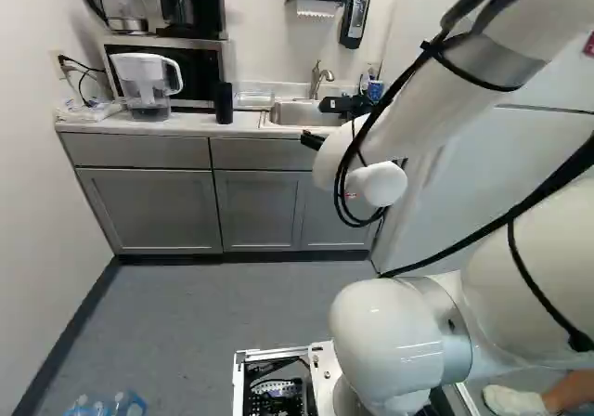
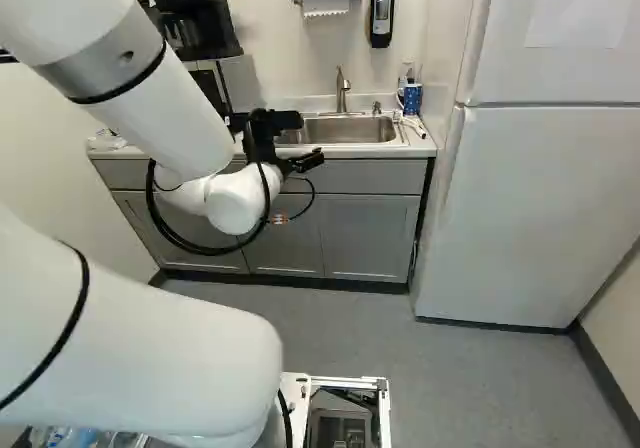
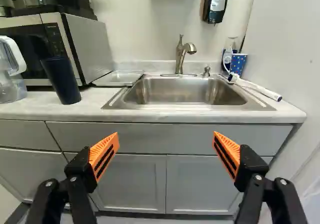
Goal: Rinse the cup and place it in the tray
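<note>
The gripper [image 3: 165, 140] is spread wide, with nothing held; the dark cup [image 3: 63, 81] could be knocked against the microwave [image 3: 92, 46] by a skewed approach.

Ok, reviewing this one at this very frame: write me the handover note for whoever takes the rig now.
Jaws: wide open and empty, out in front of the counter, facing the sink.
Cup: the dark tumbler, most likely, upright on the counter by the microwave. A blue dotted cup stands past the sink's far corner.
Tray: on the counter between tumbler and sink.
Done: nothing that shows; whether the tumbler has been rinsed can't be told.
Left: grip it, rinse it under the faucet, set it in the tray.
</note>
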You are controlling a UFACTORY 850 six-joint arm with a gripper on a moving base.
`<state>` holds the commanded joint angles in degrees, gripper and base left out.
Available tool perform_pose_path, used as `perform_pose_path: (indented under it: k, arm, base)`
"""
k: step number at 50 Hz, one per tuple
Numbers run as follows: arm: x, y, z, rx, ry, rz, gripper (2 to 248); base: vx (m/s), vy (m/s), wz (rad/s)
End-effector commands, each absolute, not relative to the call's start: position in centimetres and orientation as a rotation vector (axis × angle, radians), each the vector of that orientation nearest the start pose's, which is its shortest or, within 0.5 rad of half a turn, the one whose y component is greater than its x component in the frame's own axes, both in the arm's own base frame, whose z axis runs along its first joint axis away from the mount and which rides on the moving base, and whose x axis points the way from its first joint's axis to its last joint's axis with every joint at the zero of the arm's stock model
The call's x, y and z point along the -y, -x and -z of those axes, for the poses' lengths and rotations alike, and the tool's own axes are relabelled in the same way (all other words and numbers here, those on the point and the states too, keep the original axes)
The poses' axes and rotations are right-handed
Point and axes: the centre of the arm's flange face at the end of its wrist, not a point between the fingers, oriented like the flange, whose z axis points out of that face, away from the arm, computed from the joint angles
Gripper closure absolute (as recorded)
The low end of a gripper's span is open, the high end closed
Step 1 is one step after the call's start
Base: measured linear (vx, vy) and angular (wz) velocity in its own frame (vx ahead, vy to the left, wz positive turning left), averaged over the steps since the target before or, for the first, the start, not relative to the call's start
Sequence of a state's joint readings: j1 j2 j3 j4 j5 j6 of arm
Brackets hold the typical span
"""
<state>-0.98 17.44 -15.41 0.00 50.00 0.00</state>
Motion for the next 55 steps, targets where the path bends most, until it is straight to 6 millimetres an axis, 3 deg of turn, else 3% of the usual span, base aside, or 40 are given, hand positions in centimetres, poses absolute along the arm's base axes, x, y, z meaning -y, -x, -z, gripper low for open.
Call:
perform_pose_path:
  k: [55]
  arm:
    - [0.6,-37.1,-50.7,-0.018,2.234,2.225,3]
  base:
    - [0.000,0.000,0.000]
